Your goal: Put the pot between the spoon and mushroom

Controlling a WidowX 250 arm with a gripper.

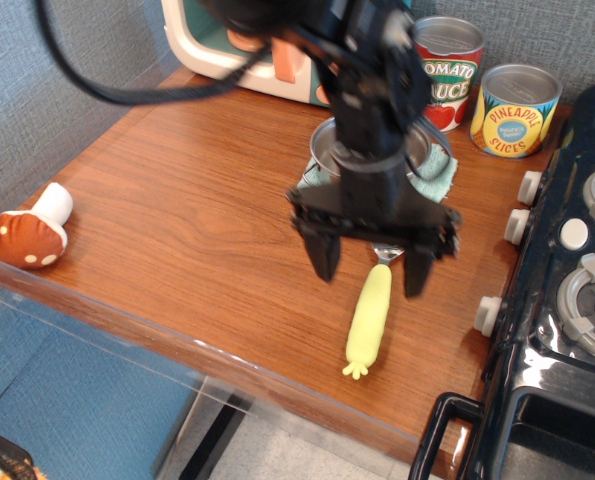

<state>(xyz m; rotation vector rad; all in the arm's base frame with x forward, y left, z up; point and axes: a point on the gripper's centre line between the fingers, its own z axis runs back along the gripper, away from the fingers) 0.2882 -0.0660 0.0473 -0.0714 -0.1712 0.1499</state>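
The table point(197, 200) is brown wood, and the things on it are few. Largest over it is the gripper point(373, 272), hanging above the near right part of the table with its two fingers spread wide and nothing between them; it straddles the top of the spoon's handle.

The pot point(329, 150) sits at the far right of the table on a pale green cloth point(439, 167), just in front of two cans point(482, 90). I judge it light, stiff and slippery: thin polished steel with smooth walls. The rim looks the surest place to take hold, one finger inside and one outside, since the wire handles would be small to catch. The cloth beneath may drag along when the pot lifts.

The spoon point(369, 315) lies near the front edge, handle pointing near. The mushroom point(32, 230) lies on its side at the far left edge, well apart from it.

The arm hides most of the pot, its handles, and the spoon's bowl. The gripper is slightly blurred.
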